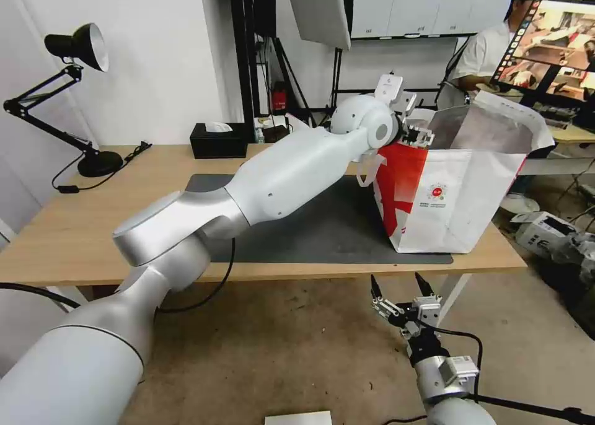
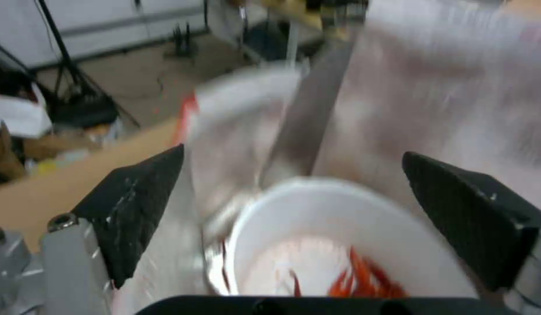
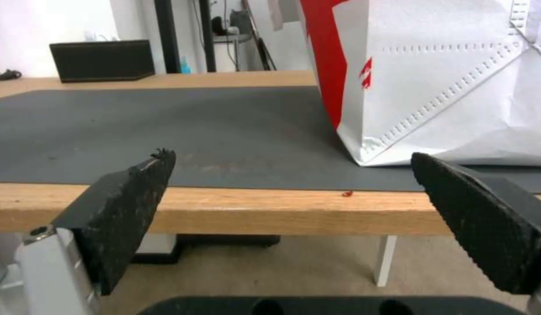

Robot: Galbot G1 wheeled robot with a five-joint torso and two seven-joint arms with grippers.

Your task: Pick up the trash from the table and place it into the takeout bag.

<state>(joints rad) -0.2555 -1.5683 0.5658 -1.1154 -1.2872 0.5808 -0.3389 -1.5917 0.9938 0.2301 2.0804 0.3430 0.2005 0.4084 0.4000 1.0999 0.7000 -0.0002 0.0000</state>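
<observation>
The table (image 1: 74,227) is sitting there with its big dark grey mat (image 1: 322,227), and everything else is easiest to place relative to the takeout bag (image 1: 458,196). The bag is standing upright on the mat, near the table's right end, mouth open and the silver lining showing. The left arm is stretching across the table, and its left hand (image 1: 416,134) is hanging right at the bag's near top edge, over the opening. In the left wrist view the left hand's fingers (image 2: 136,205) are spread wide apart and gripping nothing. Just below them, inside the bag against the foil wall, the white bowl (image 2: 340,236) is lying with red crayfish shells (image 2: 364,280) in it. That view is blurry, so I can't tell exactly how the bowl is sitting.

The right hand (image 1: 401,287) is parked low, below the table's front edge and a bit left of the bag's near corner, fingers pointing level toward the table. Its fingers (image 3: 124,210) are also wide open and empty.

Behind the bag and well to its left, a black tissue box (image 1: 218,140) is sitting near the back edge of the table. A tiny red scrap (image 3: 347,193) is lying on the bare wood at the table's front edge, near the bag's bottom corner.
</observation>
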